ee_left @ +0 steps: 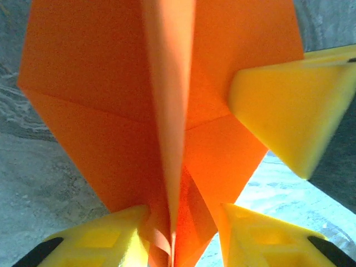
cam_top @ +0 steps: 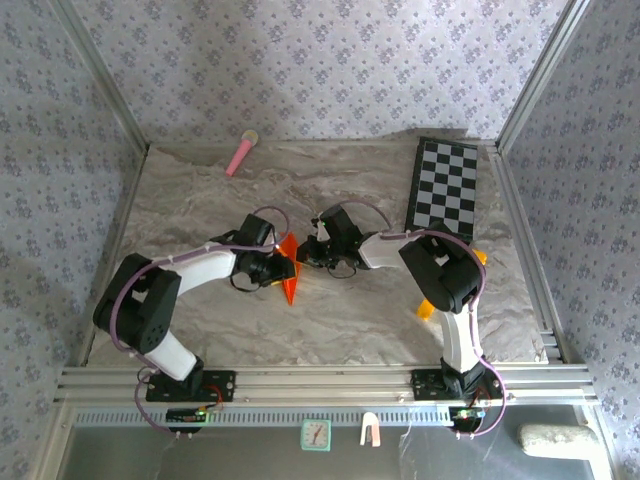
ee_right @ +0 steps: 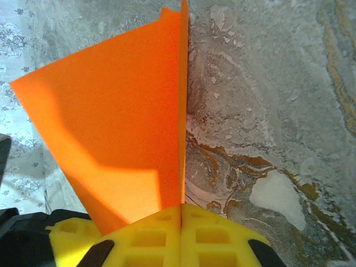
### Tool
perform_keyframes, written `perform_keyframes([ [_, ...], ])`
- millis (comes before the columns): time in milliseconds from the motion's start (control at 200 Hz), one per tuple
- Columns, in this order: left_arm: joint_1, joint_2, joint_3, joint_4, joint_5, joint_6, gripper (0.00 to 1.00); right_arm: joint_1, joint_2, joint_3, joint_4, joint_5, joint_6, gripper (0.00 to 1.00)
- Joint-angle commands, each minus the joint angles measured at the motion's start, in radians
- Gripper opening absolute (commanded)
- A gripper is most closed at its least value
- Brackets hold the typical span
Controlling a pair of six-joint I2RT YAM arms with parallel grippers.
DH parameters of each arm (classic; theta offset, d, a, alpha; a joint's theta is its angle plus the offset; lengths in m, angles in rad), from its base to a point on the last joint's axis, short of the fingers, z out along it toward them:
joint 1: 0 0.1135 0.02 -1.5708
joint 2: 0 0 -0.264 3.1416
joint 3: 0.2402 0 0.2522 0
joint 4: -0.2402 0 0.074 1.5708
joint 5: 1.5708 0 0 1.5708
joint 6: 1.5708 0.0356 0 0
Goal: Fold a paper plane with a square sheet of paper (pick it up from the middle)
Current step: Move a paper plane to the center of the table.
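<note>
The paper plane (cam_top: 289, 275) is bright orange paper folded to a point with a centre ridge, held upright over the middle of the table between both grippers. My right gripper (cam_top: 308, 250) comes from the right. In the right wrist view it (ee_right: 182, 208) is shut on the ridge of the plane (ee_right: 122, 122). My left gripper (cam_top: 278, 268) is at the plane's left side. In the left wrist view the plane (ee_left: 111, 100) runs down between my left gripper's (ee_left: 183, 214) yellow fingers (ee_left: 111, 236), which stand apart around its loose flaps. The right gripper's finger (ee_left: 283, 117) presses the paper at the upper right.
A pink stick (cam_top: 241, 153) lies at the back left and a checkerboard (cam_top: 445, 185) at the back right. A small yellow-orange piece (cam_top: 425, 308) sits by the right arm. Marbled cloth (cam_top: 200, 200) covers the table, with patterned walls on three sides.
</note>
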State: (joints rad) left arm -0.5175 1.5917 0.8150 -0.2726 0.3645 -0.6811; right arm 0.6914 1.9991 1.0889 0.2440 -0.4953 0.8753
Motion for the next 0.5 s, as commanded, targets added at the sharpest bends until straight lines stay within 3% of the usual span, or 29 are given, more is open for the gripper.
perform_keyframes([
  [0, -0.005, 0.015, 0.026, -0.03, -0.022, 0.014, 0.35, -0.006, -0.008, 0.006, 0.005, -0.02, 0.008, 0.03],
  [215, -0.007, 0.017, 0.041, -0.036, -0.043, 0.011, 0.25, -0.005, -0.017, 0.005, 0.005, -0.024, 0.013, 0.04],
  [495, -0.006, 0.005, 0.052, -0.038, -0.072, 0.013, 0.26, -0.004, -0.023, 0.001, 0.001, -0.023, 0.007, 0.04],
])
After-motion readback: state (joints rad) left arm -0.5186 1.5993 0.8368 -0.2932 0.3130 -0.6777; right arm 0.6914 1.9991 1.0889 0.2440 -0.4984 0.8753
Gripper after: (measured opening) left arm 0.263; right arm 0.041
